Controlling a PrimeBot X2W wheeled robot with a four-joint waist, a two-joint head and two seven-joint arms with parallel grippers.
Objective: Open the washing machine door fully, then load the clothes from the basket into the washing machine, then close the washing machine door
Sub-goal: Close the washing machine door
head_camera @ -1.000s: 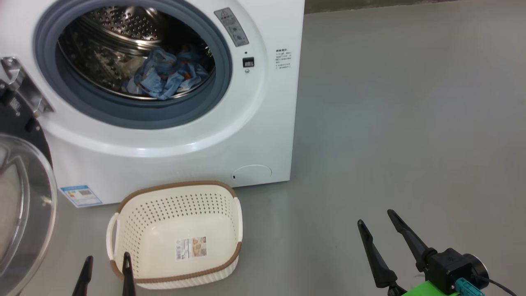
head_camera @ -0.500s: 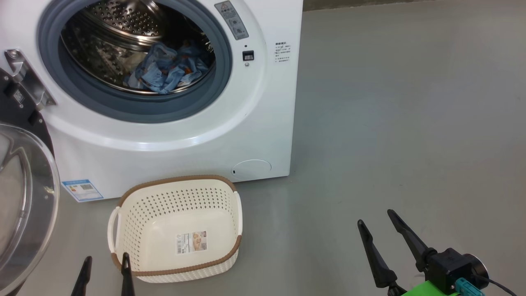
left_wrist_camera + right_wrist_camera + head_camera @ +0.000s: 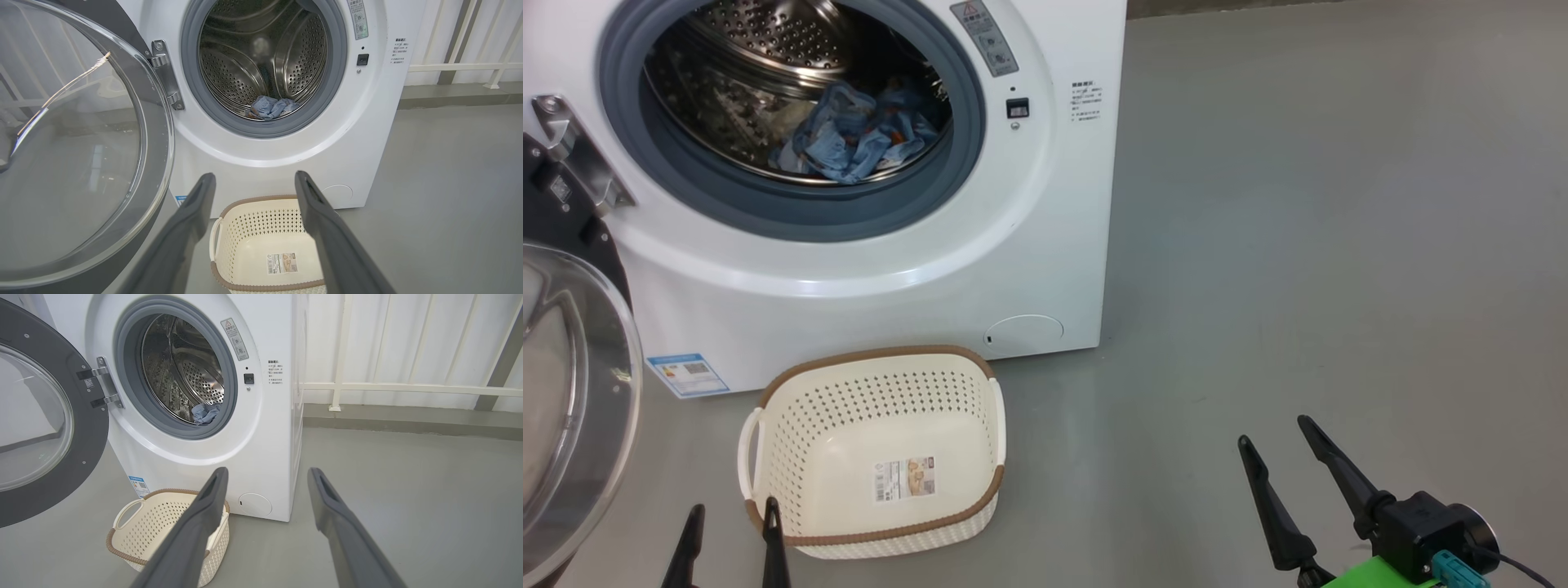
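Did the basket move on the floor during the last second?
No. The basket keeps its place beside the blue label on the washing machine; only the camera shifted.

The grey floor [image 3: 1298, 245] carries the washer [image 3: 866, 286] and, just in front of it, the basket [image 3: 874, 457].

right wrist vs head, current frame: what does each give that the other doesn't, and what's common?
Right wrist's extra: the white railing beyond the washer.
Head's extra: the left gripper, open, at the basket's near corner, and the label on the basket's floor.
Shared: door swung open, clothes inside the washer, basket empty, right gripper open and holding nothing.
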